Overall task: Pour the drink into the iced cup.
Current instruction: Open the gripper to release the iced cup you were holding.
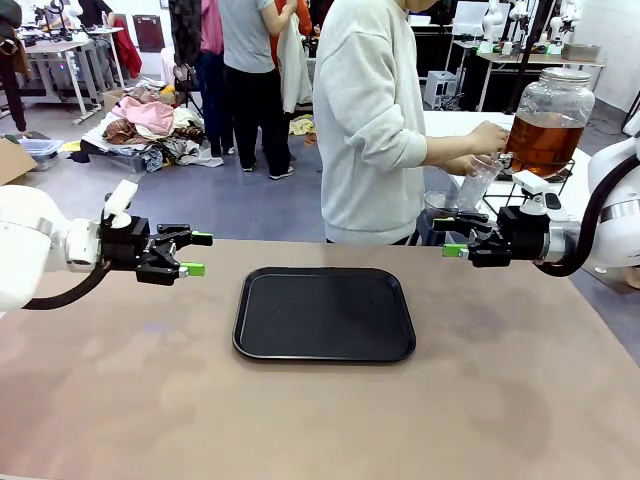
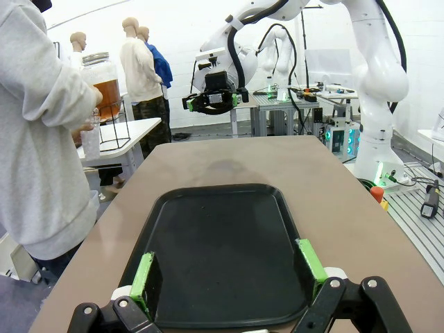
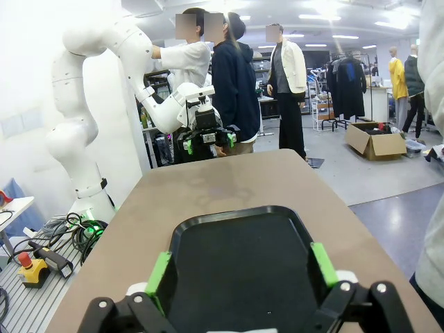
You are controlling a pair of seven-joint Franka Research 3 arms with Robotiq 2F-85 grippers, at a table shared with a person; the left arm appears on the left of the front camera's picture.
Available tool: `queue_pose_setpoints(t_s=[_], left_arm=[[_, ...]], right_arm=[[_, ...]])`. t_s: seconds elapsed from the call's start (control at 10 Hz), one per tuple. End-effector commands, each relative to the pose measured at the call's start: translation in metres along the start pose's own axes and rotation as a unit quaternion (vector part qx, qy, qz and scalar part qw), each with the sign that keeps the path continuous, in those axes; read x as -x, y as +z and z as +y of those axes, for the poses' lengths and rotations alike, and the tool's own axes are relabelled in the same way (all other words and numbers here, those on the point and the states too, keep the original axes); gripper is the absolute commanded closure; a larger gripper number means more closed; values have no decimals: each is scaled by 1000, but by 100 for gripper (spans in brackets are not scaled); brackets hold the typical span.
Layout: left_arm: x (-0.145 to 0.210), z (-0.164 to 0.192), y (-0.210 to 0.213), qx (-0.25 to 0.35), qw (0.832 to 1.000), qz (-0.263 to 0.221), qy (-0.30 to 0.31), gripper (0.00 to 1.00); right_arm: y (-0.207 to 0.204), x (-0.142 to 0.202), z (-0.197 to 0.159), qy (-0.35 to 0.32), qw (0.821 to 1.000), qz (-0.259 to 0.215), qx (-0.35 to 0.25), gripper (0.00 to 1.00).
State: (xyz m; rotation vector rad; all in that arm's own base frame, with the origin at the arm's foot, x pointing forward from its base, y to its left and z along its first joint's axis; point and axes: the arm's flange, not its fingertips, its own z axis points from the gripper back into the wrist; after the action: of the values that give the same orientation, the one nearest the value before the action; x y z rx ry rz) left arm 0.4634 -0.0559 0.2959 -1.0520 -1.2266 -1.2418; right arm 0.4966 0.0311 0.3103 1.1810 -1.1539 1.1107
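1. The drink [image 1: 543, 140] sits in the glass dispenser jar [image 1: 551, 100] on a wire stand [image 1: 556, 180] on a white side table [image 1: 450, 125], beyond the far right corner of the black tray [image 1: 323, 313]. A person's hand [image 1: 489, 137] is at the jar's tap, and the other hand holds a clear cup [image 1: 478, 183] just under it. If the cup drifts off the stream, the drink would likely spill onto the side table or floor.

2. The tray lies bare on the brown surface [image 1: 120, 400]. If the filled cup is meant to land there, a hurried set-down near the tray's raised rim could tip it.

3. The left end effector [image 1: 190, 254] hovers left of the tray, fingers spread wide and gripping nothing. Moving toward the tray before the cup is settled risks a collision with the person's arm.

4. The right end effector [image 1: 455, 238] hovers at the tray's far right, fingers likewise apart and empty. It is the one nearer the person and the jar, so a reach from here could bump an elbow mid-pour.

5. An iced cup would probably be wet and slippery; a loose pinch might let it slide.

6. Whether the cup holds ice cannot be told from here.
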Motion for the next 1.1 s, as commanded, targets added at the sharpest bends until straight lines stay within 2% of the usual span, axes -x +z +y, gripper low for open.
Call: queue_pose_setpoints(t_s=[0.0,1.0], left_arm=[[-2,0,-2,-5,1000,1,3,0],[-2,0,-2,-5,1000,1,3,0]], right_arm=[[-1,-3,0,-5,1000,0,-1,0],[-1,-3,0,-5,1000,0,-1,0]])
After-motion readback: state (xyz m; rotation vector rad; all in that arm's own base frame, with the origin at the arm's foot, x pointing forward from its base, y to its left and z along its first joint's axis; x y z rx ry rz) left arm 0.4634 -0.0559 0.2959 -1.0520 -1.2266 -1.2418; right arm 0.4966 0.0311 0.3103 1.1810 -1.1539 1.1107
